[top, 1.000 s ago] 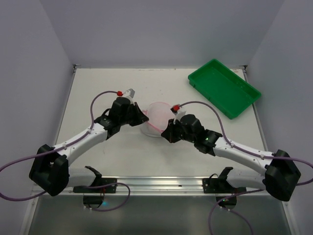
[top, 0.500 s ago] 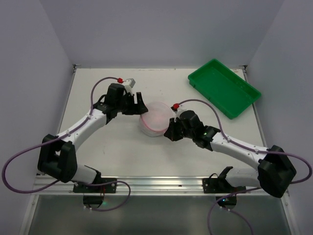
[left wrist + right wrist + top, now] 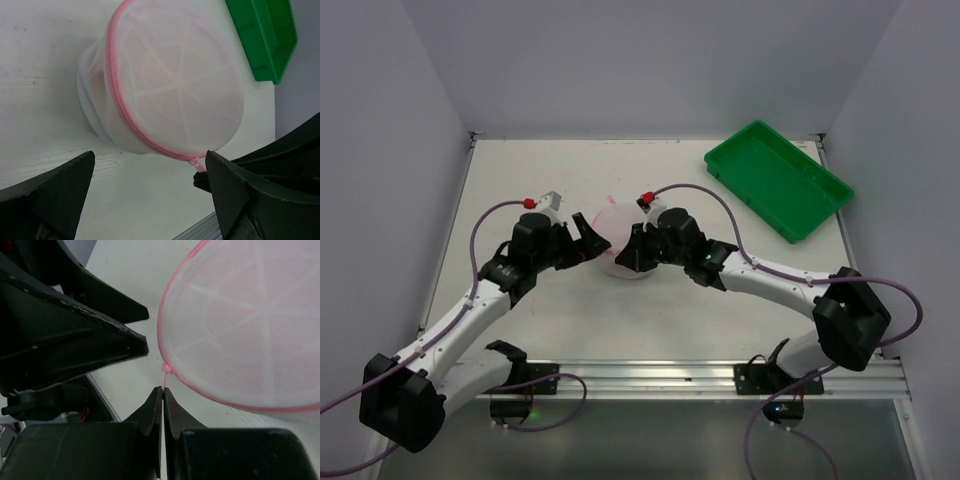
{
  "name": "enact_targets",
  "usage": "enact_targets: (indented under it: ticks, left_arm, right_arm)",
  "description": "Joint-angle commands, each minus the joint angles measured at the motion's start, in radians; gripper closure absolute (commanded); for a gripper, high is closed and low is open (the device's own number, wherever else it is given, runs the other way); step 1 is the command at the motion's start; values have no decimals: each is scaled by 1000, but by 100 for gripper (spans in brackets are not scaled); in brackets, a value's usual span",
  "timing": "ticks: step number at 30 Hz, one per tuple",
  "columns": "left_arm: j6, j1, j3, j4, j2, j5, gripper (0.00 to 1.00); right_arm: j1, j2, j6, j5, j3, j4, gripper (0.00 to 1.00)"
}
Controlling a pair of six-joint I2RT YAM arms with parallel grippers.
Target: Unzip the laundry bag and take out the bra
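Laundry bag (image 3: 172, 92) sits mid-table (image 3: 540, 170), between the two arms, tipped so its round lid flap faces the left wrist camera. Pink zip trim (image 3: 116, 107) runs round the flap edge. Right gripper (image 3: 163, 389) is clamped tight on the pink zip pull (image 3: 164, 371) at the lid's rim, with the tab pinched between fingers pressed together. Left gripper (image 3: 149, 167) is spread wide and holds nothing. It is just beside the bag on the left, and its fingers are clear of the mesh. There is a pinkish tint through the mesh, but the contents can't be made out. Green plastic tray (image 3: 777, 180) is at the far right corner of the table, well apart from the bag.
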Motion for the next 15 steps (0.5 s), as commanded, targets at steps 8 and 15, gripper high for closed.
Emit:
enact_targets:
  ticks: [8,15]
  left_arm:
    - [-193,-56,-64,236,83,-41,41]
    - [-141,-39,-32,238,122,-67,100]
  right_arm:
    - [35,-7,-4,9,10,29,100]
    - [20,-116,-92,123,-77,-56,100]
